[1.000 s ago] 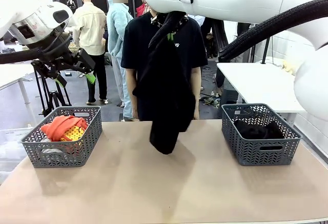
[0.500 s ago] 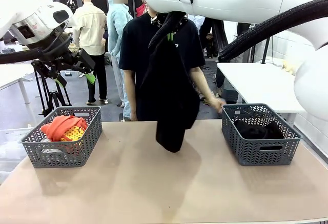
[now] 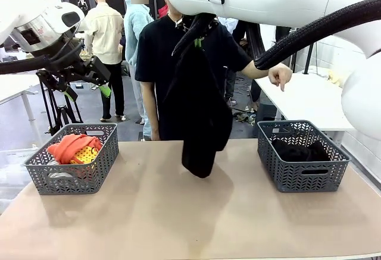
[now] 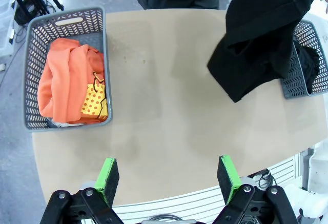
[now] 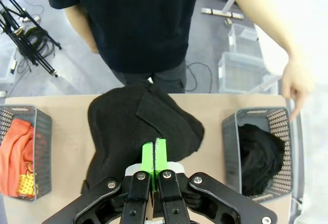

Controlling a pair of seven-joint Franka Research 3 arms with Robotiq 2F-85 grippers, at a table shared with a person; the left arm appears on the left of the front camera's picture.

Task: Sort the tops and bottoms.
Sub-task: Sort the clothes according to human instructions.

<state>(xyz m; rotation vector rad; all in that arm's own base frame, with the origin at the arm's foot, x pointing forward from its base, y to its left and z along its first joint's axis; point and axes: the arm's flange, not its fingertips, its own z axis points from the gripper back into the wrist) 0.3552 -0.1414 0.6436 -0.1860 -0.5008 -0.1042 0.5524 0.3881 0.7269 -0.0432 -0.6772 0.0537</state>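
My right gripper (image 3: 196,33) is high over the table's middle, shut on a black bottom (image 3: 201,120) that hangs down with its lower end just above the tabletop. In the right wrist view the shut green pads (image 5: 154,155) pinch that black cloth (image 5: 138,124). Another black bottom (image 3: 297,150) lies in the right grey basket (image 3: 302,177). The orange top (image 3: 72,146) with its yellow print lies in the left grey basket (image 3: 71,177), and a pale edge peeks out under the orange top (image 4: 69,83). My left gripper (image 3: 98,77) hangs open and empty, high above the left basket (image 4: 31,65).
A person in a black T-shirt stands at the far edge. One hand (image 3: 280,77) points a finger down over the right basket (image 5: 229,147). Bare tabletop (image 3: 178,212) spreads between the two baskets and toward the near edge. A white table (image 3: 297,93) stands behind on the right.
The person's arm rose from beside the right basket to a downward point above it. The hanging black bottom shifted slightly right. Neither gripper has changed its state.
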